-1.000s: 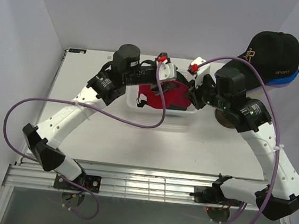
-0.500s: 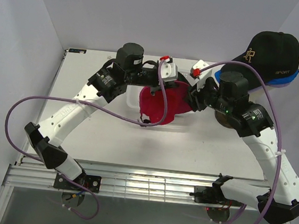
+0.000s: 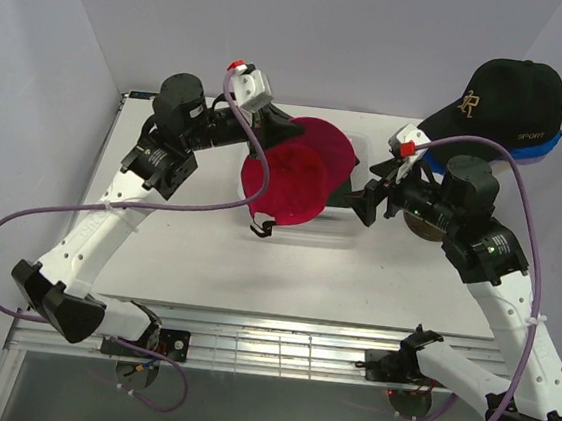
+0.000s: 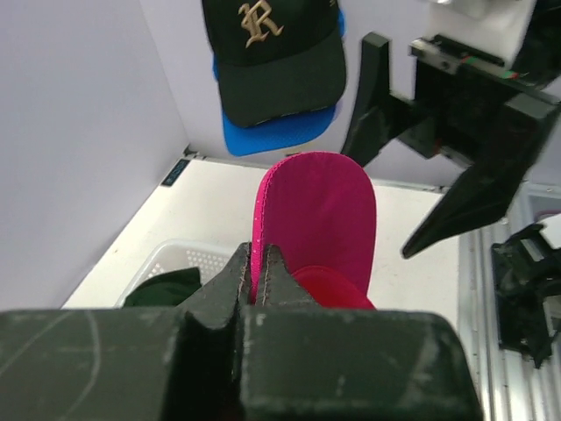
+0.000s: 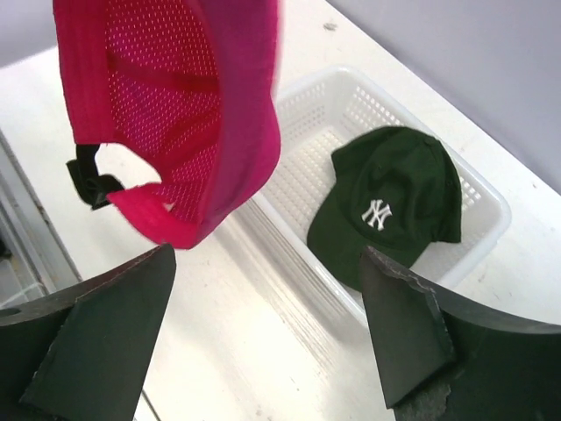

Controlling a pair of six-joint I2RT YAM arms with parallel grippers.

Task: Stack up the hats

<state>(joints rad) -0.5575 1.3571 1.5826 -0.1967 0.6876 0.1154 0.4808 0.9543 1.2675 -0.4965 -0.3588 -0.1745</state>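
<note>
A magenta cap hangs in the air above the white mesh basket, its mesh inside facing my right wrist camera. My left gripper is shut on its brim, the jaws pinching the edge. My right gripper stands open just right of the cap, touching nothing. A dark green cap with a white NY lies in the basket. At the far right a black cap with a gold emblem sits on top of a bright blue cap.
The basket's right end lies right under my right gripper. A brown stand base shows under the stacked caps, behind my right arm. Walls close in the table on the left, back and right. A metal rail runs along the near edge.
My left gripper shut on the magenta cap's brim and took the cap over from my right gripper. My right gripper opened, let the cap go and stayed about where it was.
</note>
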